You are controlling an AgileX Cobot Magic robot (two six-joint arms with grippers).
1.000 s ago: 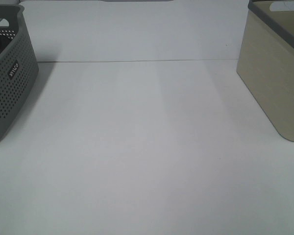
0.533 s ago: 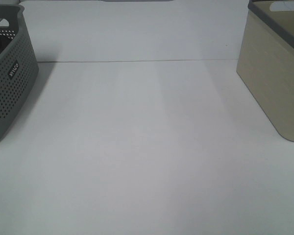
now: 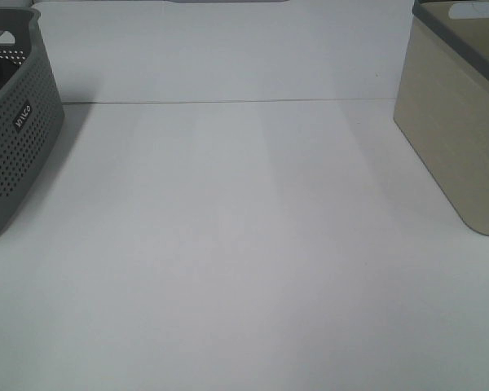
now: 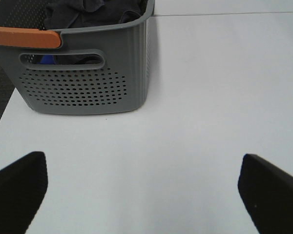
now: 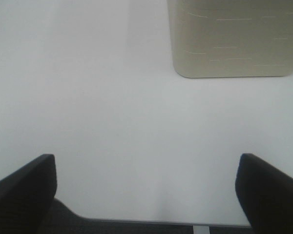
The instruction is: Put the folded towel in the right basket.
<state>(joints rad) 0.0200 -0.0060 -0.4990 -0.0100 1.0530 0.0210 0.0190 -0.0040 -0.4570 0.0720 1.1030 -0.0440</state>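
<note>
The right basket [image 3: 456,138] is beige with a grey rim and stands at the table's right edge; it also shows in the right wrist view [image 5: 229,44]. No folded towel lies on the table. Dark crumpled fabric [image 4: 93,12] lies inside the grey perforated left basket [image 4: 88,87]; I cannot tell whether it is the towel. My left gripper [image 4: 141,160] is open and empty over bare table, short of the grey basket. My right gripper [image 5: 145,161] is open and empty, short of the beige basket. Neither gripper shows in the exterior high view.
The grey basket [image 3: 16,138] stands at the table's left edge and has an orange handle piece [image 4: 24,37] on its rim. A white table [image 3: 244,244] stretches between the two baskets. The table's near edge [image 5: 136,222] shows under the right gripper.
</note>
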